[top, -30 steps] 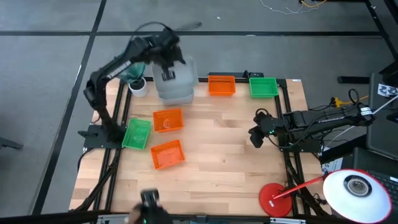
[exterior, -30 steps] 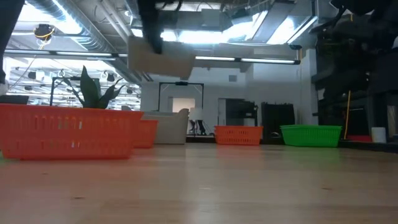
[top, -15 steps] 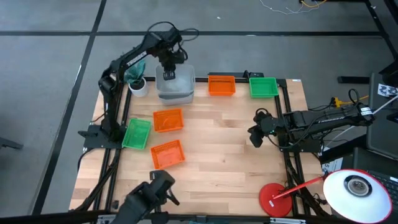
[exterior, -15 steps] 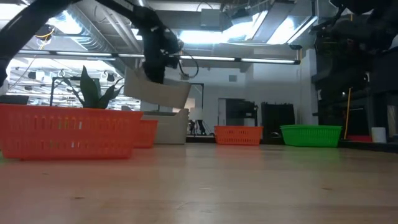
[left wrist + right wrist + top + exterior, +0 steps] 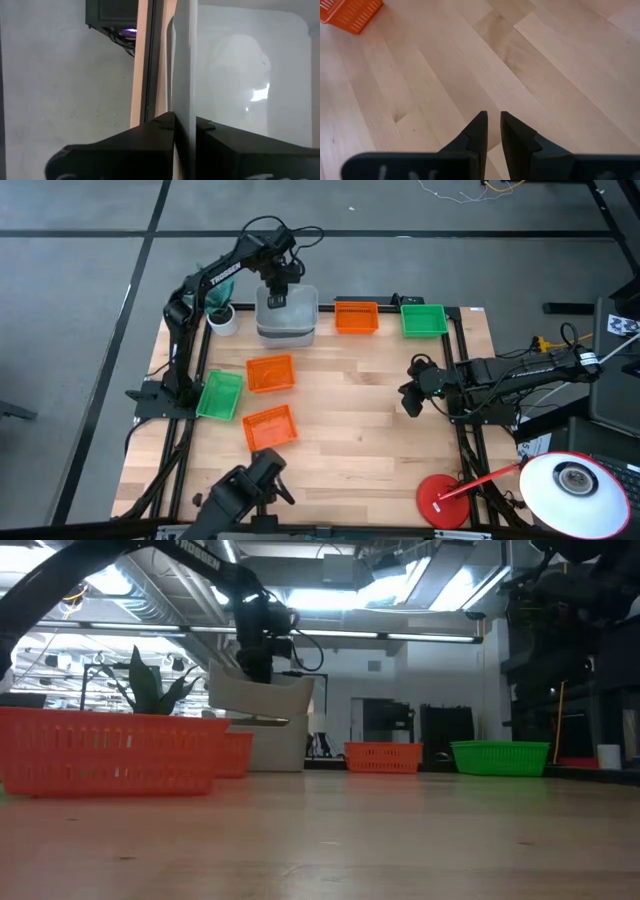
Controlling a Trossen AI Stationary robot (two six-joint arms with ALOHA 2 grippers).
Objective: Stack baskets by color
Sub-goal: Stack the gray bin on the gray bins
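Observation:
My left gripper (image 5: pixel 276 298) is shut on a pale grey basket (image 5: pixel 296 318) at the table's far side. In the low view this basket (image 5: pixel 265 695) hangs slightly tilted just over another grey basket (image 5: pixel 288 745); whether they touch I cannot tell. Two orange baskets (image 5: pixel 270 374) (image 5: pixel 270 428) and a green one (image 5: pixel 220 395) rest on their bottoms at the left. Another orange basket (image 5: pixel 356 317) and a green one (image 5: pixel 423 320) stand at the far edge. My right gripper (image 5: pixel 490 125) waits over bare wood at the right, its fingers almost together, holding nothing. My left gripper pinches the grey basket's wall at its rim (image 5: pixel 184 75), one finger inside the tub and one outside. The fingers come from above, slanting steeply down, at the basket's far-left side. The basket hangs below them, a little tilted, open side up.
A white pot with a teal plant (image 5: pixel 222 316) stands beside the grey baskets at the far left. A red round base (image 5: pixel 440 500) sits on the table near the near right corner, and a white lamp (image 5: pixel 572 480) head is off the corner. Bare wood lies in the table's middle and near side.
My left gripper has come down with the grey basket, shifting slightly toward the table's right, and has turned a little. The basket now hangs just over the other grey basket, far lower than before. My right arm has kept still.

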